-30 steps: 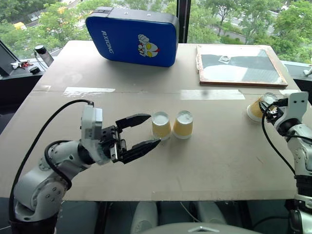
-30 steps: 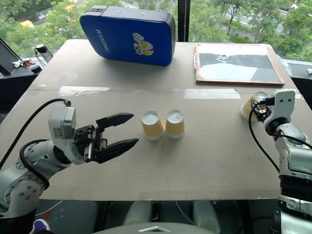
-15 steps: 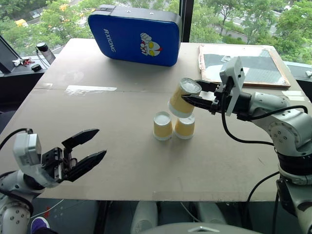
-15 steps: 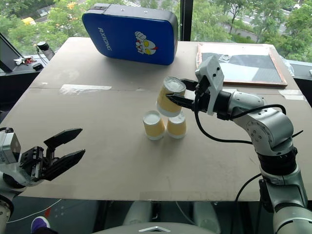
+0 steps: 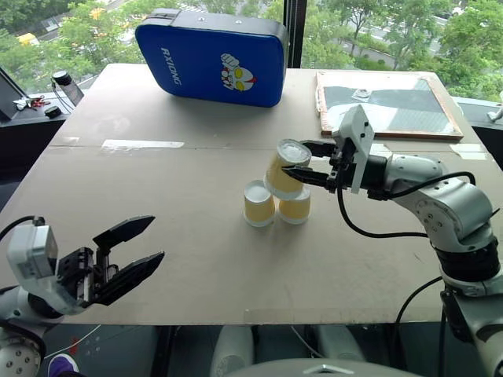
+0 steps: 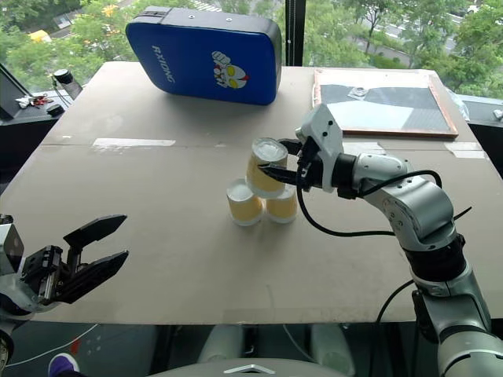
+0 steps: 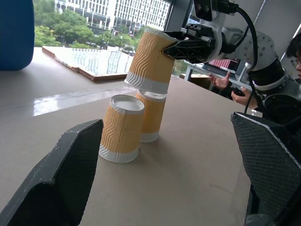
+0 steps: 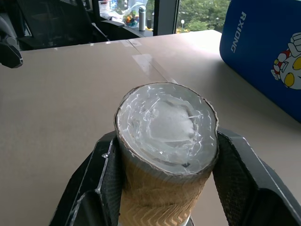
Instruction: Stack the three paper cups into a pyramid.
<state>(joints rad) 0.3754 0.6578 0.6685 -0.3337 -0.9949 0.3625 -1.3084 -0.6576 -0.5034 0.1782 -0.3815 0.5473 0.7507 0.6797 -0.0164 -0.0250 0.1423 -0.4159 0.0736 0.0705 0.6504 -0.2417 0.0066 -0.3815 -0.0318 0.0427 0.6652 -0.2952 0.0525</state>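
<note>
The rear base cup has its top covered by the tilted cup held above it, so from the head views you can't really tell if the two are touching or just close. In the left wrist view the left gripper is cut off by the bottom edge on both fingers, and the person gets chopped by the side. Small stuff on the side ledge is too tiny to identify.

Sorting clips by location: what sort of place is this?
Probably an upper-floor lab or office: a board table stands at big windows over treetops, and a person sits among desks.
</note>
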